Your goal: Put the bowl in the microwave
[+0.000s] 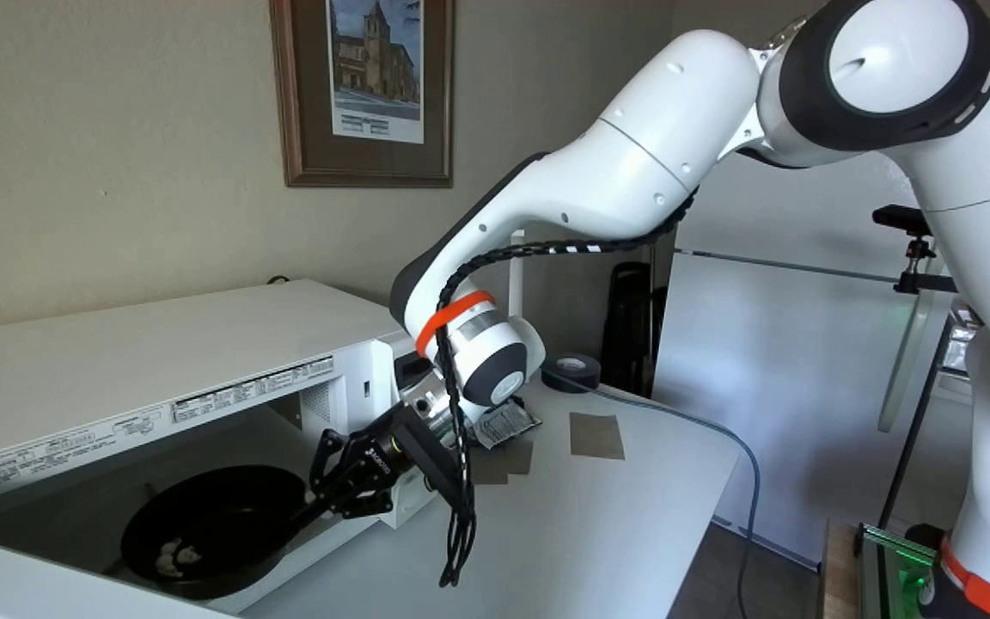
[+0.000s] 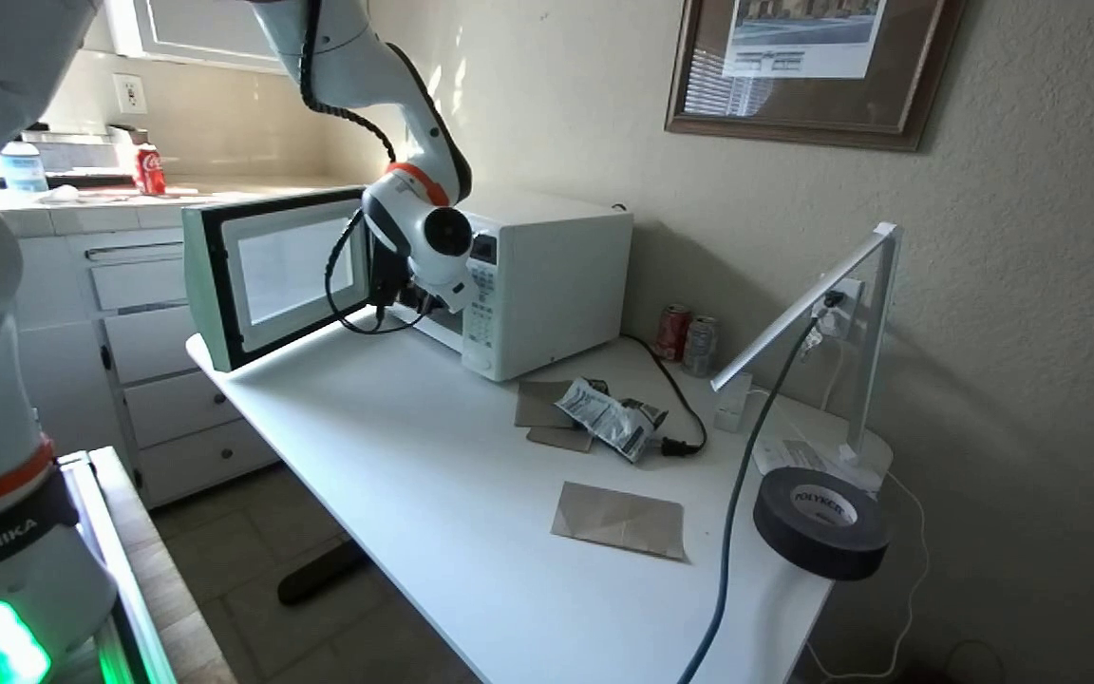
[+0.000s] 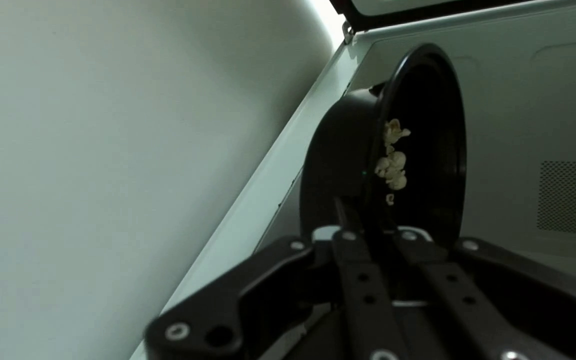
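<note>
- Much of the work seems to be done, in my judgement: the door (image 2: 295, 266) of the microwave (image 1: 160, 344) is open, and the black bowl (image 1: 211, 524) is in the mouth of the microwave, in the front part of its cavity.
- The gripper (image 3: 371, 234) pinches the handle (image 1: 310, 516) of the bowl, with one finger at each side of it; this grip is at the open front of the microwave.
- What is left, as I understand it: to bring the bowl deeper into the microwave, because its near side seems to overlap the front sill (image 1: 314, 547); to set it down; to release the handle; and to take the arm (image 1: 564, 185) out. The task sentence does not ask for closing the door.
- If the underside of the bowl touches the floor of the microwave, I cannot tell, since the bowl itself covers this place.
- In an exterior view, pale pieces, probably popcorn (image 1: 175, 557), lie in the bowl inside the microwave's mouth; the wrist view also shows them, together with the outer wall of the bowl and both fingers.
- In an exterior view, the bowl cannot be made out, but the microwave's control panel (image 2: 480, 313) is visible, and two drink cans (image 2: 672, 332) stand beyond that side of the microwave.
</note>
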### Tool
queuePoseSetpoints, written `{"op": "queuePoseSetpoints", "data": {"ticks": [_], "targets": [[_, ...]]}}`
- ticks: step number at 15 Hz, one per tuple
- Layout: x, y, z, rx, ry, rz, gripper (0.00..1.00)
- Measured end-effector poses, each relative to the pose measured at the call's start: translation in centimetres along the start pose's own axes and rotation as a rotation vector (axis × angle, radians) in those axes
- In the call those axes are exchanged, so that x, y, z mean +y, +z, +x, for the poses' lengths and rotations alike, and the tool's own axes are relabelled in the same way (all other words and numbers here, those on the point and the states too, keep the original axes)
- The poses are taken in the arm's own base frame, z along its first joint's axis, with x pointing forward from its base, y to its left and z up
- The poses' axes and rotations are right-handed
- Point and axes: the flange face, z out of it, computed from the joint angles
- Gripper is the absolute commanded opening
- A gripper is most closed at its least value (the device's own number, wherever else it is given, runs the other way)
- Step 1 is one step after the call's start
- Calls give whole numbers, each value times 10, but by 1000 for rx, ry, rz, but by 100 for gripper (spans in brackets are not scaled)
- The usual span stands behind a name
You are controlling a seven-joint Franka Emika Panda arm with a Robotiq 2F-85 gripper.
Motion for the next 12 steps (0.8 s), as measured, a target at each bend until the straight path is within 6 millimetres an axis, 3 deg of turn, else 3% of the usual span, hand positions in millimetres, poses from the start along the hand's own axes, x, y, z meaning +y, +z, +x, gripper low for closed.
{"op": "queuePoseSetpoints", "data": {"ticks": [12], "targets": [[-8, 31, 3, 33, 77, -7, 2]]}}
